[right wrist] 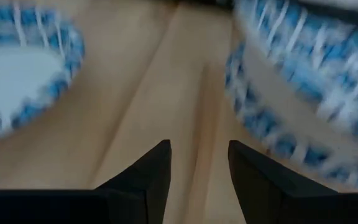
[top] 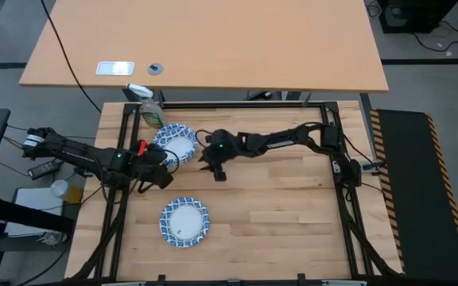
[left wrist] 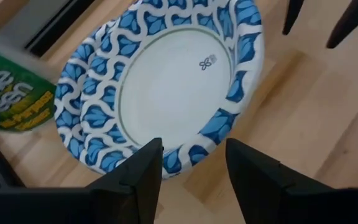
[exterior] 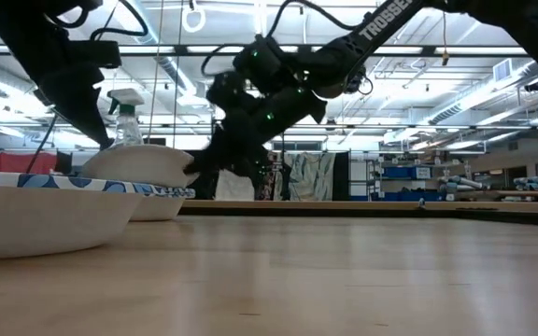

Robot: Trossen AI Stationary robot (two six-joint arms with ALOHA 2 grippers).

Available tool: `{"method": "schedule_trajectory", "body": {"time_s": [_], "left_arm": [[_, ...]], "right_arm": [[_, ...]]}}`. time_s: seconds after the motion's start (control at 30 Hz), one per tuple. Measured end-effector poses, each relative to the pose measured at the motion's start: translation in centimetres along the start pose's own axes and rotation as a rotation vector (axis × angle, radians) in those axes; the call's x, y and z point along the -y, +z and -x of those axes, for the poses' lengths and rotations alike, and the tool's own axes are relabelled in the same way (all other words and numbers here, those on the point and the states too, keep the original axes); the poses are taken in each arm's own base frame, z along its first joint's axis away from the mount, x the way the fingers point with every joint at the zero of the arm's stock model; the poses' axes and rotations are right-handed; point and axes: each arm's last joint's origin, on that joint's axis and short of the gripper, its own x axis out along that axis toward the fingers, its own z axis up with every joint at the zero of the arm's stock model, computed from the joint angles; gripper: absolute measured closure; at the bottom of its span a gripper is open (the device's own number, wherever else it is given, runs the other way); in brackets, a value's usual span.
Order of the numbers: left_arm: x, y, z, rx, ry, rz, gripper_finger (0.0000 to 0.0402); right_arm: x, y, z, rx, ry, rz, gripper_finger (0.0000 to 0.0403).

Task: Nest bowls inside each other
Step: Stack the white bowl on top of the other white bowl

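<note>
A stack of nested blue-and-white bowls stands on the wooden table near its far left corner. In the left wrist view the stack shows several offset rims. A single bowl rests on its base nearer the front. My left gripper hovers open at the stack's near left side, with the rim just beyond its fingertips. My right gripper is open over bare wood right of the stack. Its wrist view shows the single bowl on one side and the stack on the other.
A spray bottle with a green label stands just beyond the stack, at the table's far edge. A black frame runs around the table. Bare wood stretches across the middle and right of the table.
</note>
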Motion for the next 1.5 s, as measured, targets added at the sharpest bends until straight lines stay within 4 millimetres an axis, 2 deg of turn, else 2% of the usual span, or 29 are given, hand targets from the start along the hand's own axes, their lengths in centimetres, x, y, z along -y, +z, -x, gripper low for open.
{"method": "schedule_trajectory", "body": {"time_s": [0.13,0.3,0.43,0.53,0.7,0.9,1.03,1.1,1.23,1.33,1.5], "left_arm": [[-0.1,0.1,-0.1,0.0,0.01,-0.003,0.0222],[0.0,0.3,-0.1,0.019,0.001,0.022,0.0222],[0.1,0.5,-0.1,0.04,-0.001,0.033,0.0222],[0.1,0.5,-0.1,0.043,-0.004,0.034,0.0222],[0.1,0.5,-0.1,0.039,-0.007,0.033,0.0222],[0.1,0.5,-0.2,0.019,-0.023,0.059,0.0222],[0.5,0.6,-0.6,-0.049,-0.104,0.057,0.0222],[1.6,0.7,-0.4,-0.075,-0.249,-0.007,0.0224],[3.2,-0.1,0.8,-0.119,-0.449,-0.129,0.0233],[3.6,-1.3,1.4,-0.217,-0.512,-0.152,0.0238],[4.6,-2.2,2.7,-0.266,-0.596,-0.085,0.0242]], "right_arm": [[0.1,0.6,0.1,0.13,-0.031,0.001,0.0235],[1.3,0.6,-0.3,0.237,-0.092,0.018,0.0235],[1.8,-1.5,-2.2,0.192,-0.119,0.001,0.0235],[2.0,-1.3,-2.5,0.191,-0.132,0.006,0.0235],[1.8,-0.7,-1.7,0.148,-0.111,0.004,0.0235],[1.4,0.9,0.8,0.052,-0.074,-0.001,0.0235],[1.0,0.4,1.2,0.012,0.085,-0.068,0.0235],[0.4,-0.3,1.2,0.005,0.177,-0.09,0.0235],[-2.3,-1.9,0.3,-0.047,0.215,-0.062,0.0235],[-4.8,-2.7,-0.3,-0.092,0.224,0.0,0.0235],[-8.5,-2.7,-0.9,-0.17,0.178,0.087,0.0235]]}}
